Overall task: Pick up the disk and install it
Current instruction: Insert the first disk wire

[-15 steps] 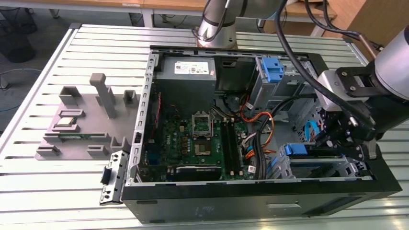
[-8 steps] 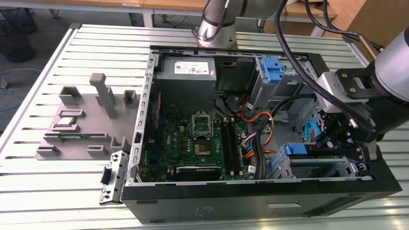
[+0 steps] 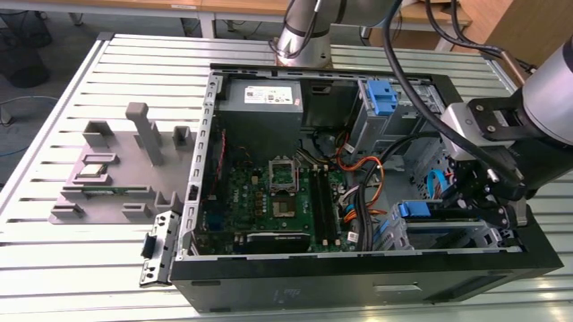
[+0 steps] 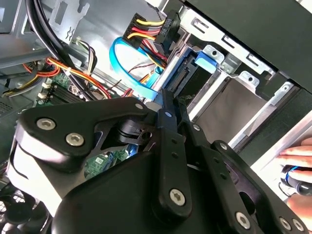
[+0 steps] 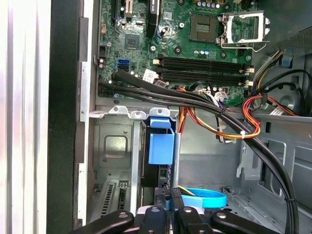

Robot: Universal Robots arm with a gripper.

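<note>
Silver-grey tubular arm (image 3: 300, 30) with a white-grey wrist housing (image 3: 551, 94). Thick black cables (image 3: 407, 80) draped alongside. Matte black gripper (image 3: 488, 194) — broad rounded body, slim linkage bars, silver round-headed screws (image 4: 74, 139) at the pivots in the second wrist view.

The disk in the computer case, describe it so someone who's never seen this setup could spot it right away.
Start at the open black computer case on the slatted table, then go to its metal drive cage in the corner at the exterior view's right, beside the gripper. The disk sits on edge in that cage. Its blue plastic bracket marks it out from the bare grey bay walls and the green motherboard.
</note>
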